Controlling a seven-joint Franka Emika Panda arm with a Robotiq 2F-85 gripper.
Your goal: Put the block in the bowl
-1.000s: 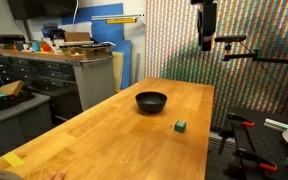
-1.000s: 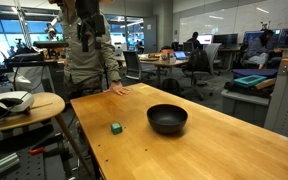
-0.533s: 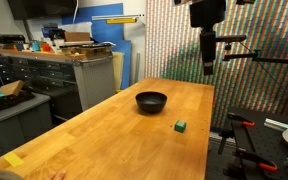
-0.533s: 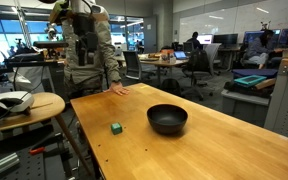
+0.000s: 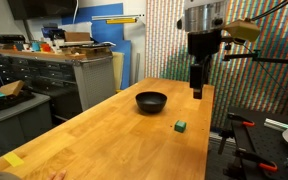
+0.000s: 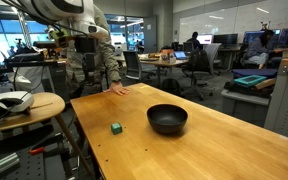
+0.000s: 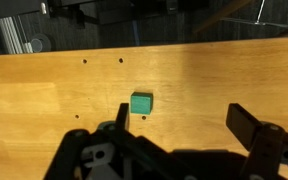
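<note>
Descent toward the tiny dark green cube (image 7: 141, 103).
The black Robotiq gripper (image 7: 184, 125), spread wide, has been lowered; the cube is left ungrasped at its ten o'clock.

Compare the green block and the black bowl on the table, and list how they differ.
Colour: the block is green and matte, while the bowl is black and glossy.
Shape: the block is a flat-faced cube, and the bowl is round and hollow.
Size: the bowl is several times wider than the block.
Shared: both sit on the wooden table, apart from each other, and the bowl is empty.
</note>
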